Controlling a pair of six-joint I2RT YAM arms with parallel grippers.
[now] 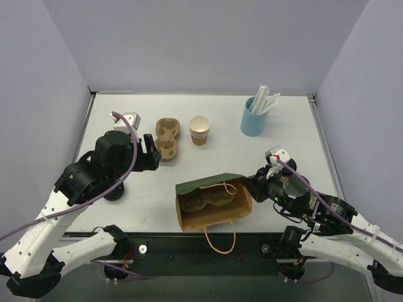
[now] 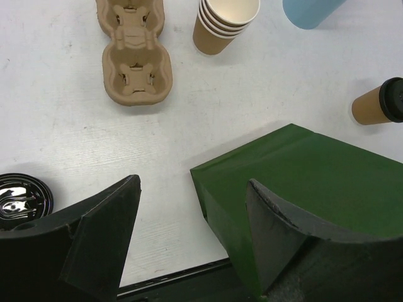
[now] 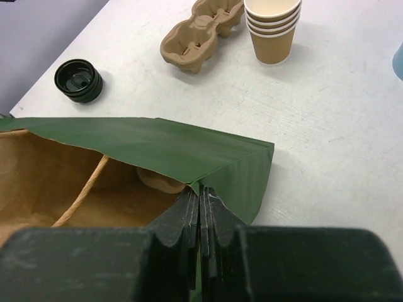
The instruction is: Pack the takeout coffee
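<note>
The left tool (image 2: 193,181) is hanging over the counter (image 2: 63,138), fingers wide apart. The right tool (image 3: 199,200) is pinching the edge of the green bag (image 3: 157,141) (fingers squeezed tight). The coffee cup (image 2: 376,102) is sitting on the counter at the left wrist view's right edge, outside the bag.

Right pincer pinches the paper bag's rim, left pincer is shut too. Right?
Not quite: the left pincer is open and holds nothing, as the left wrist view shows. The right pincer does pinch the rim of the paper bag.
</note>
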